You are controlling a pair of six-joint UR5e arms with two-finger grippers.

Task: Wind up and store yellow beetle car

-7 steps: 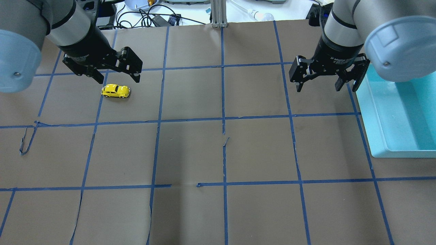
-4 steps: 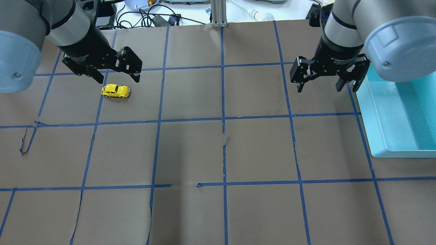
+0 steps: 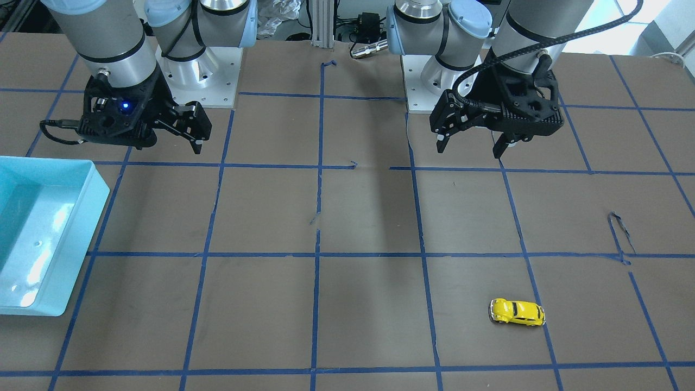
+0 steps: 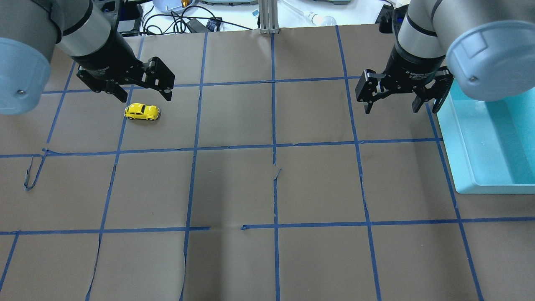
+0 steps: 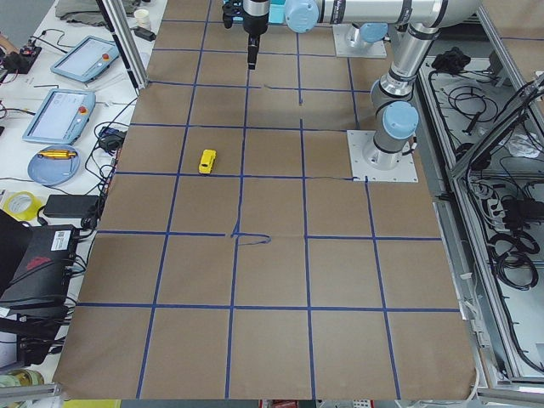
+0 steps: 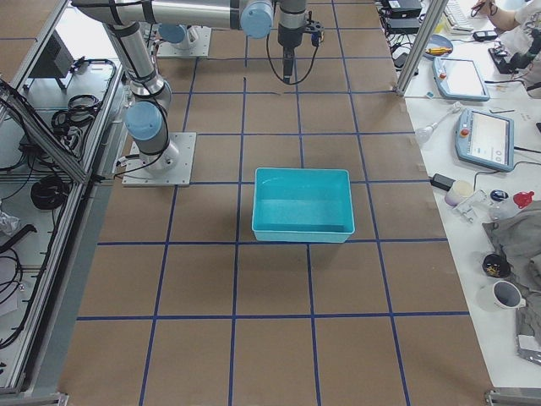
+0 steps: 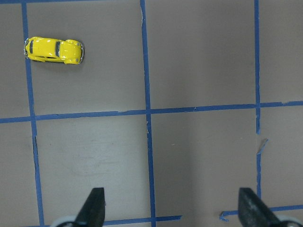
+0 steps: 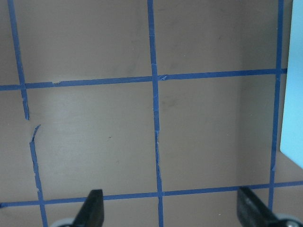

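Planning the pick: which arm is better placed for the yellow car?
Left. The open left gripper hangs nearer the yellow beetle car; the right gripper is far off by the teal bin.

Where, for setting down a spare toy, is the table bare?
The middle, between the car and the bin, is bare, as are the squares nearer the robot. Busier by the car, near the left gripper, and the bin's edge, near the right gripper.

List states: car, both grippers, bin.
yellow beetle car: on its wheels on the table, ungripped
left gripper: open, empty, above the table
right gripper: open, empty, beside the bin
teal bin: upright, empty
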